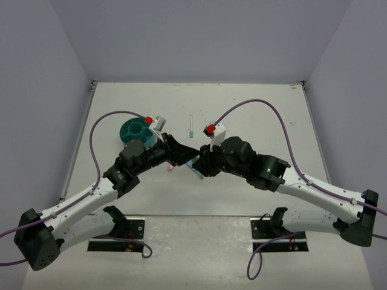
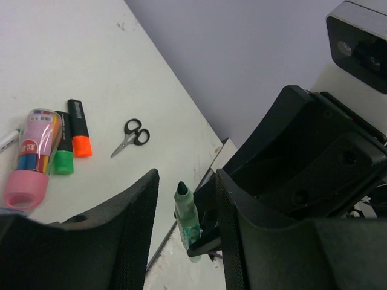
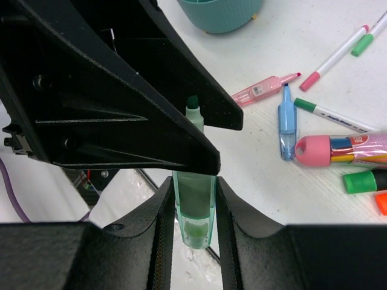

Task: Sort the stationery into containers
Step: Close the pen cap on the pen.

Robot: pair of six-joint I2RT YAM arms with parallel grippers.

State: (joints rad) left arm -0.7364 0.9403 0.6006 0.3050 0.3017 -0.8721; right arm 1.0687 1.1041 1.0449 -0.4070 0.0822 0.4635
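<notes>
Left arm [image 1: 121, 175] and right arm [image 1: 266, 169] stretch in and meet nose to nose mid-table. Right gripper [image 3: 193, 186] pinches a mint marker [image 3: 193, 211] by its body. Left gripper [image 2: 186, 180] is half-open around the tip, gaps either side. Teal organiser [image 1: 134, 128] stands far left, and I can't really make out the contents.

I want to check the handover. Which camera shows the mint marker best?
The right wrist view: the mint marker fills the middle, held by the right gripper. The left wrist view shows only its tip end, between the left gripper's fingers. From the top, the arms hide nearly all of it.
</notes>
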